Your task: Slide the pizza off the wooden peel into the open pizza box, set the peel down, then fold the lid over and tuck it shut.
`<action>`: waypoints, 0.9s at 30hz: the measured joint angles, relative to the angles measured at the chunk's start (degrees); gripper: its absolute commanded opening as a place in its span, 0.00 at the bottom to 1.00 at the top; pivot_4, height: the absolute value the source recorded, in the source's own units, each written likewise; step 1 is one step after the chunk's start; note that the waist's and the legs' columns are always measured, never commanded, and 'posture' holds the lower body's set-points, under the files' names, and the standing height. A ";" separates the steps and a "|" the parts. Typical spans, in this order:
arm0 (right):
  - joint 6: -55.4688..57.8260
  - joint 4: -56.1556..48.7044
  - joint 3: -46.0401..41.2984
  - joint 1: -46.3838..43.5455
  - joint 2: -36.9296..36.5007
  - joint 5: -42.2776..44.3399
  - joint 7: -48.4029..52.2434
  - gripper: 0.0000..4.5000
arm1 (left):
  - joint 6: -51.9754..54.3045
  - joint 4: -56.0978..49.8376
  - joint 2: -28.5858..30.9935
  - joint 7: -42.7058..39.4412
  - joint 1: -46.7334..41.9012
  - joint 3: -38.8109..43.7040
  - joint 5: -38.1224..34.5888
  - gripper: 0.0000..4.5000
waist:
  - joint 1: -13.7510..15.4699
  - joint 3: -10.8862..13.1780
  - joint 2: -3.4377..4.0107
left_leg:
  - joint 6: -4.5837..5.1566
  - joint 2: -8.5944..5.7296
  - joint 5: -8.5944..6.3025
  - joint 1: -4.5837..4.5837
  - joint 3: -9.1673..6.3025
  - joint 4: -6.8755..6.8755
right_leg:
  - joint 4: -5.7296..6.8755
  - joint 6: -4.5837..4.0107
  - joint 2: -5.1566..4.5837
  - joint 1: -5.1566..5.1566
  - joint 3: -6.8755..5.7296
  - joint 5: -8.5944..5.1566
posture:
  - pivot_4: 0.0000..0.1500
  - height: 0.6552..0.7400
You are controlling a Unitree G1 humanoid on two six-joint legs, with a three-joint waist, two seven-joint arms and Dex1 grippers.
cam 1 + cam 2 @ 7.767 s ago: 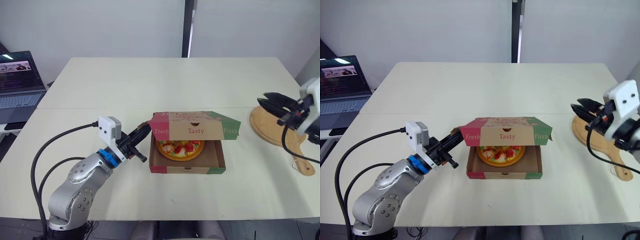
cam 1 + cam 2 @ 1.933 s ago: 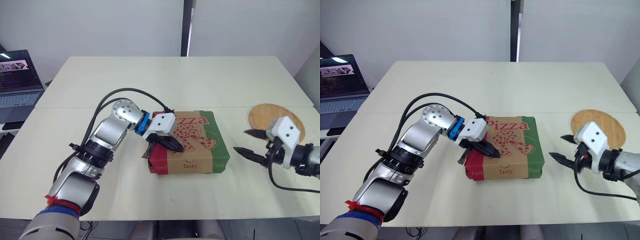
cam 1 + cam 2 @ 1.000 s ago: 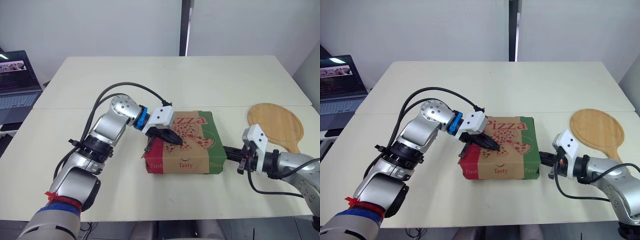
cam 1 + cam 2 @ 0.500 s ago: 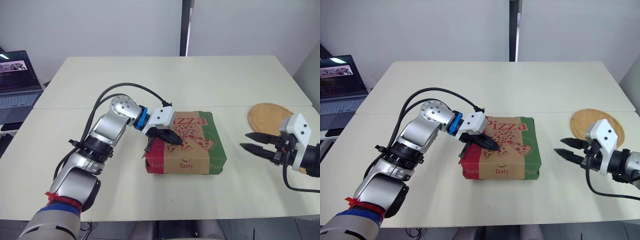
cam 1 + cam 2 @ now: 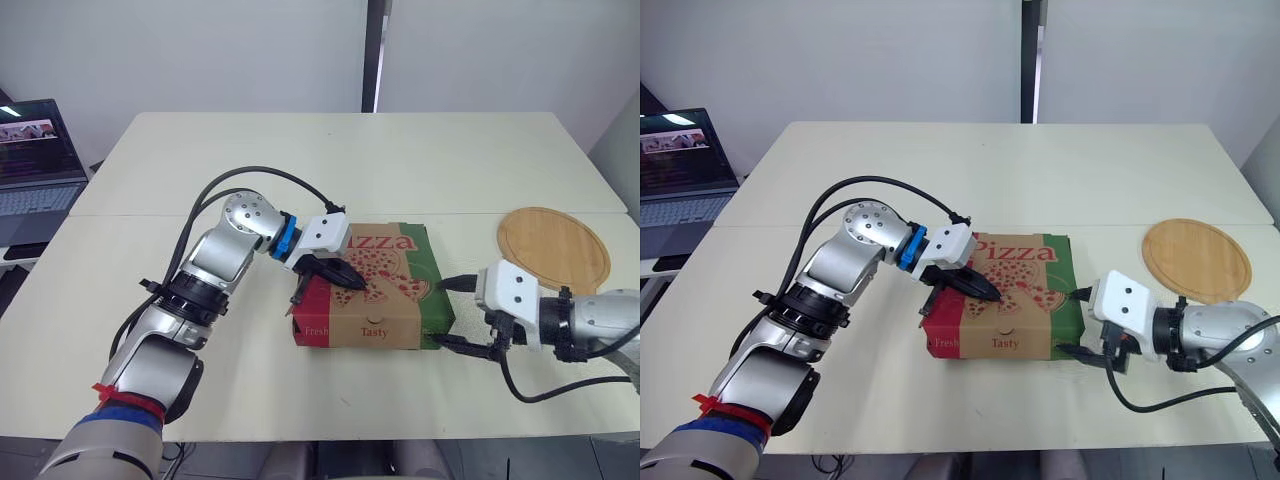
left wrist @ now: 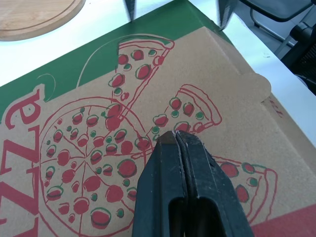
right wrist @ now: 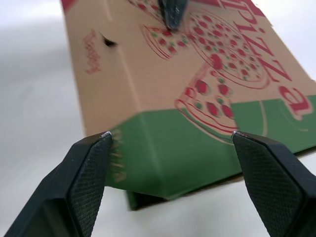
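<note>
The closed pizza box (image 5: pixel 385 300) lies on the table near the front middle, its printed lid flat. My left gripper (image 5: pixel 352 279) is shut and its tip rests on the lid's pizza drawing (image 6: pixel 98 187). My right gripper (image 5: pixel 447 312) is open at the box's green right side (image 7: pixel 177 158), with one finger toward the back corner and one toward the front corner. I cannot tell whether its fingertips (image 7: pixel 101 140) touch the cardboard. The round wooden peel (image 5: pixel 553 248) lies flat on the table to the right, with nothing on it.
A laptop (image 5: pixel 35 160) stands open on a side table at the far left. The cream table (image 5: pixel 330 160) stretches bare behind the box. The peel's rim (image 6: pixel 34 12) lies beyond the box's far corner in the left wrist view.
My right gripper went from shut to wide open, drew back to the right, then returned to the box's right side. My left gripper moved onto the lid.
</note>
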 measured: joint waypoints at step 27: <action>-5.60 3.73 5.54 -0.68 5.28 -11.30 -1.95 0.92 | -0.12 -3.26 0.13 -1.06 1.77 -1.00 0.92 0.00 | -0.03 0.00 0.00 | 0.00 0.00 0.00 0.01 0.00 -0.01 | 0.02 0.00 0.00 -0.01 0.01 0.00 | 1.00 1.00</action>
